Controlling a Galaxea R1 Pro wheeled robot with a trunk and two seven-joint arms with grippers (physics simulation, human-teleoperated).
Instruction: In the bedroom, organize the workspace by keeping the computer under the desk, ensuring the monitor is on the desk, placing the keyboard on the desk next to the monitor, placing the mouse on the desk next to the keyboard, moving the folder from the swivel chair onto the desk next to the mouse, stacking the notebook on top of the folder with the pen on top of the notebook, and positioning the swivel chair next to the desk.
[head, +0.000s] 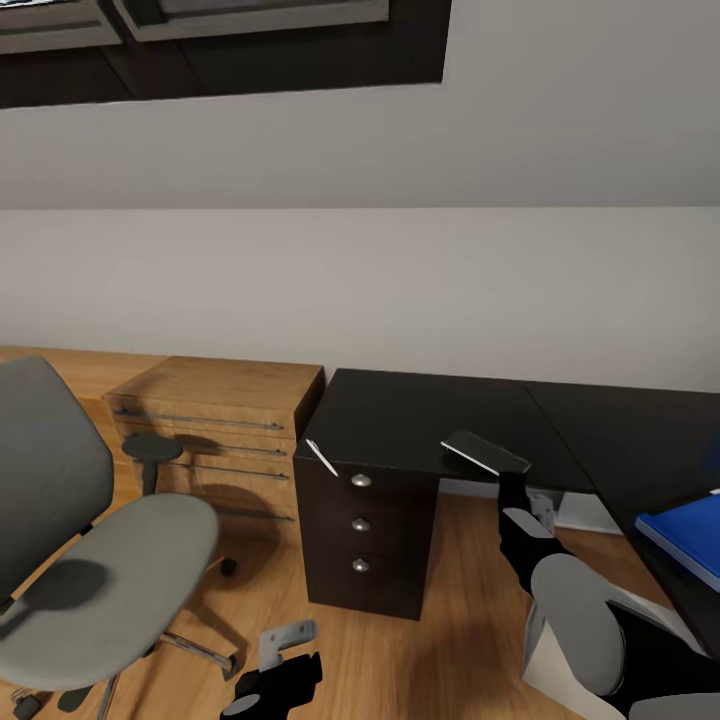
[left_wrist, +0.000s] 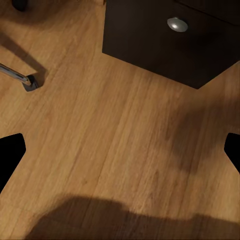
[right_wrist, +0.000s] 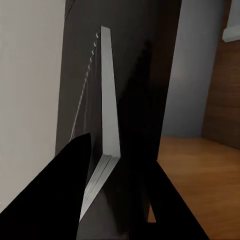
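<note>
My right gripper (head: 512, 486) is shut on the grey spiral notebook (head: 485, 451), which tilts over the front edge of the black desk (head: 400, 415). In the right wrist view the notebook (right_wrist: 108, 100) stands edge-on between the black fingers (right_wrist: 75, 185). A thin white pen (head: 322, 457) lies on the desk corner above the drawers. The blue folder (head: 690, 532) rests on the desk's right wing. The grey swivel chair (head: 95, 560) stands at the left. My left gripper (head: 288, 672) hangs open, low over the wood floor (left_wrist: 120, 140). Monitor, keyboard and mouse are out of view.
A low light-wood cabinet (head: 215, 415) stands against the wall between chair and desk. Black drawers with silver knobs (head: 361, 523) front the desk's left end. The chair's chrome leg and castor (left_wrist: 27, 81) lie near my left gripper.
</note>
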